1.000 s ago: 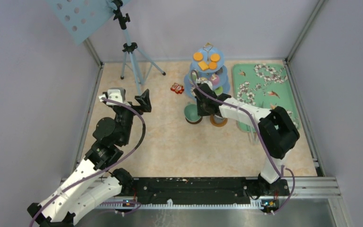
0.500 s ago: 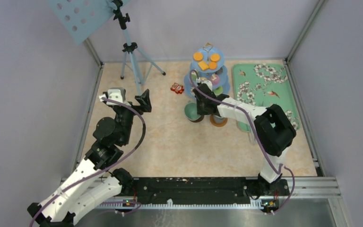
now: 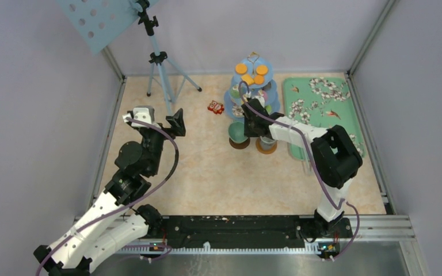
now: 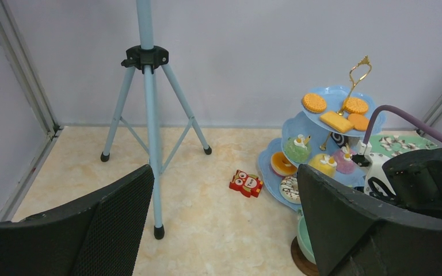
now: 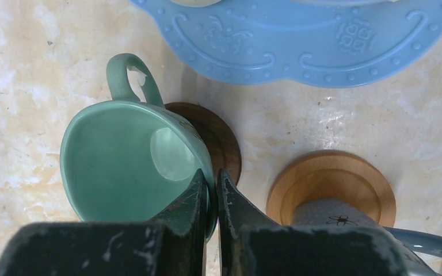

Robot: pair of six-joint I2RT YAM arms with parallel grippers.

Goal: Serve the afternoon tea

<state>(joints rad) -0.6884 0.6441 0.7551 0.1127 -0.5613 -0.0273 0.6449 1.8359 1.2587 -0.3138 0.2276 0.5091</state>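
The light-blue three-tier stand holds orange biscuits, cupcakes and donuts; the left wrist view shows it too. My right gripper is shut on the rim of the teal cup, one finger inside and one outside. The cup is tilted and partly over a dark brown coaster. Beside it the grey-white cup stands on a lighter coaster. From above, the teal cup is just in front of the stand. My left gripper is open and empty, held above the table at left.
A green floral tray lies right of the stand. A red owl toy lies left of the stand's base. A blue tripod stands at the back left. Metal frame rails run along the walls.
My right gripper has shifted a little right and back toward the stand, and the teal cup moved with it. The left arm has barely moved.
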